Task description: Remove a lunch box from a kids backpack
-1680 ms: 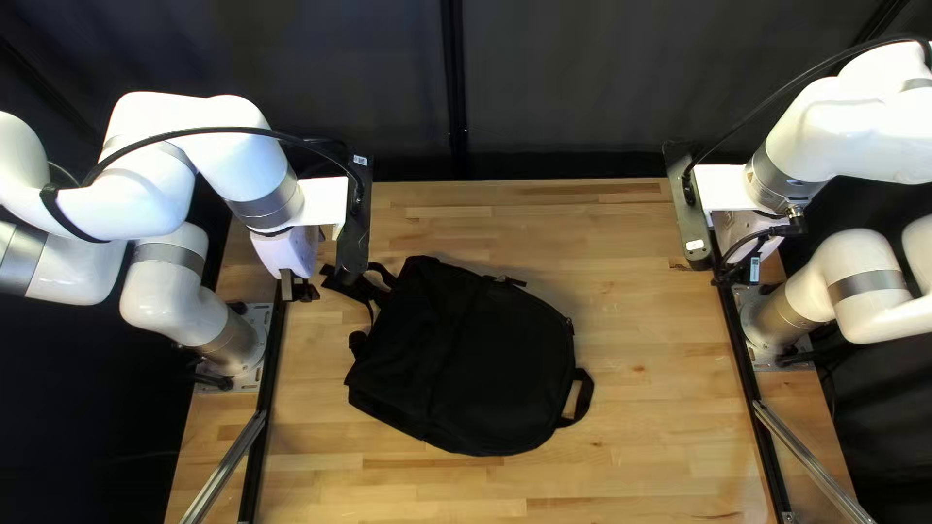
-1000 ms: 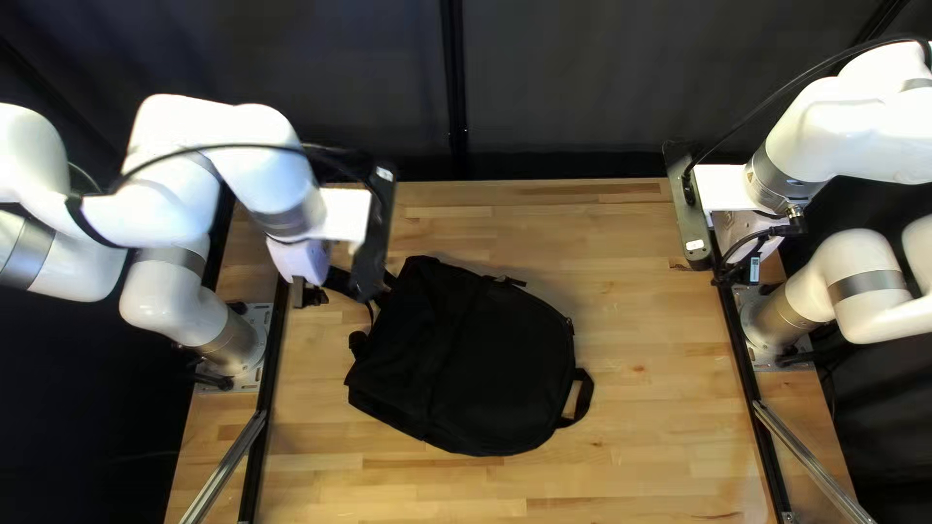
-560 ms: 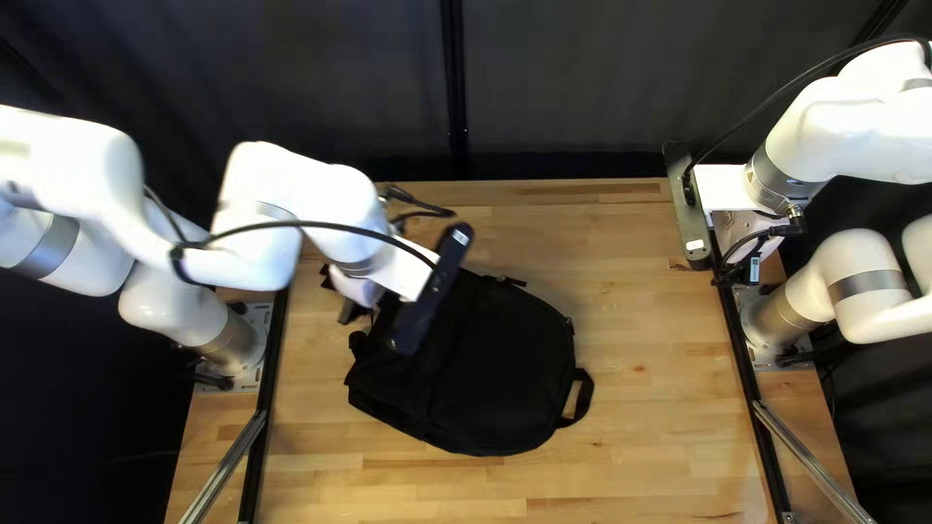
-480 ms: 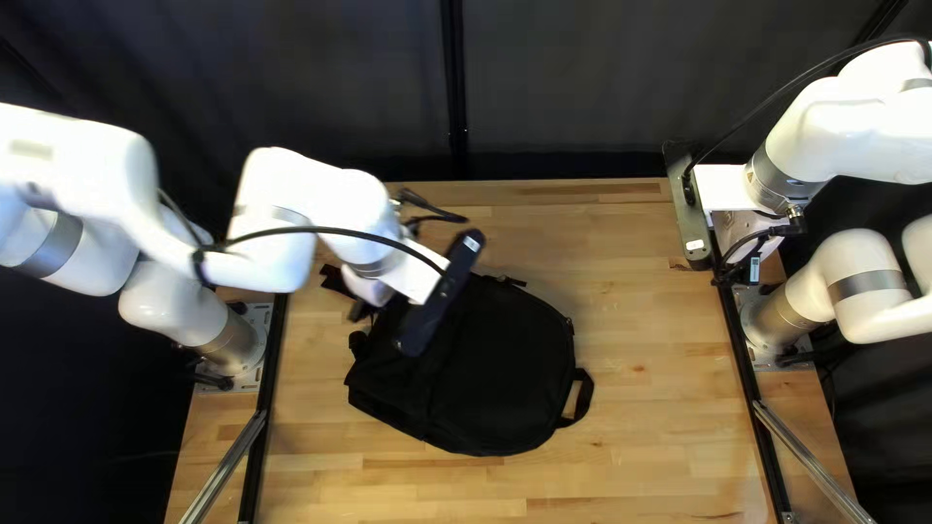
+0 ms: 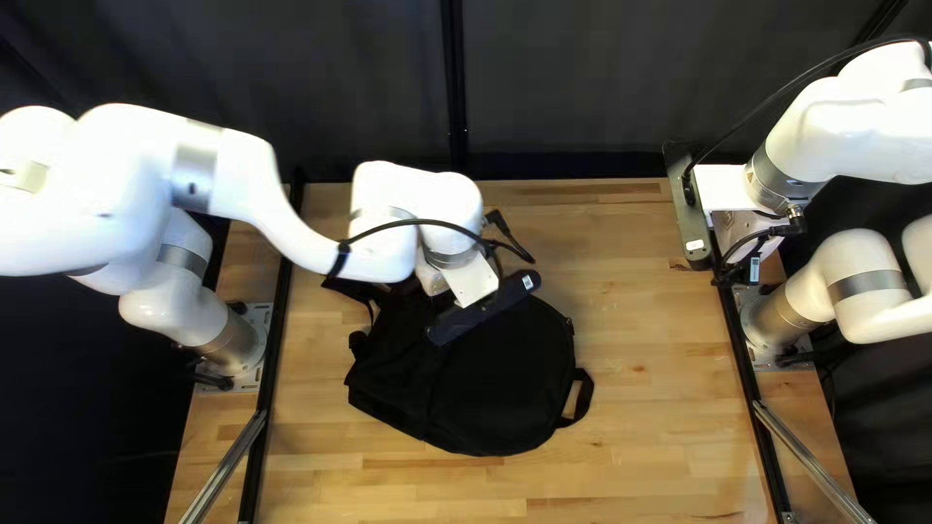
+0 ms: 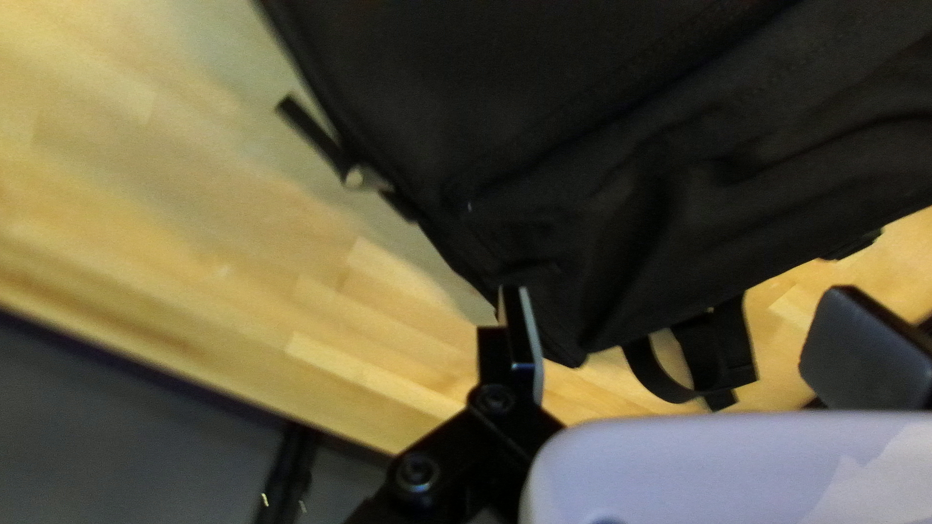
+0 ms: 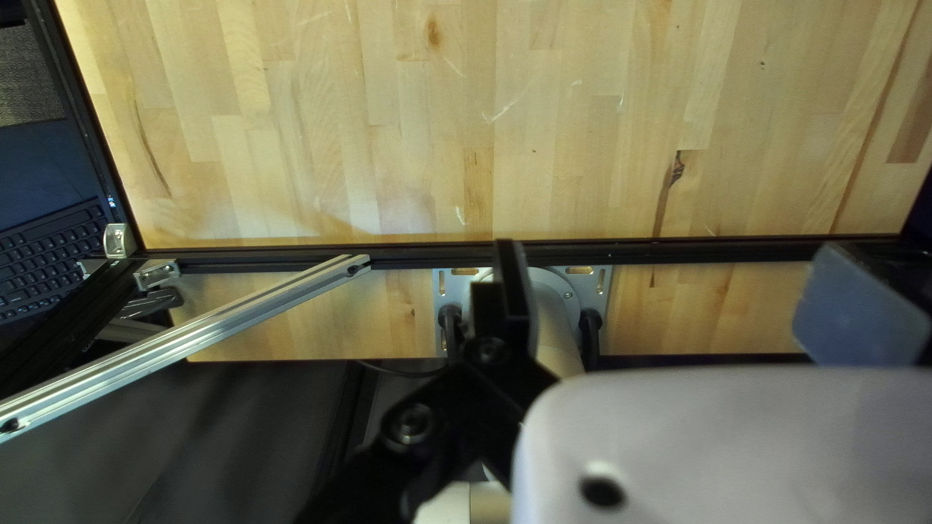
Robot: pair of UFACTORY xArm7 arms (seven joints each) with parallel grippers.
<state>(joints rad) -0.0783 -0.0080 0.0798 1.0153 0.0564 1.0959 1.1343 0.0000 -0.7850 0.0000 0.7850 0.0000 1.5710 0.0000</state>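
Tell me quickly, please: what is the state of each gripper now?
Left gripper: open, holding nothing, above the backpack.
Right gripper: open, holding nothing.

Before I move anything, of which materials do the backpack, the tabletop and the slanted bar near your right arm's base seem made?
Backpack: matte black cloth, probably synthetic; it creases softly.
Tabletop: wood, perhaps sealed; joined strips show grain and knots.
Slanted bar: silvery metal, perhaps aluminium, with long grooves and shine.

Two robot arms — one left arm [image 5: 218, 184] and one right arm [image 5: 825, 146] — are flanking one table [image 5: 670, 378]; one backpack [image 5: 495, 393] is lying on it. Two metal bars — one left bar [image 5: 225, 466], one right bar [image 5: 812, 460] — are slanting; one keyboard [image 7: 49, 247] is showing.
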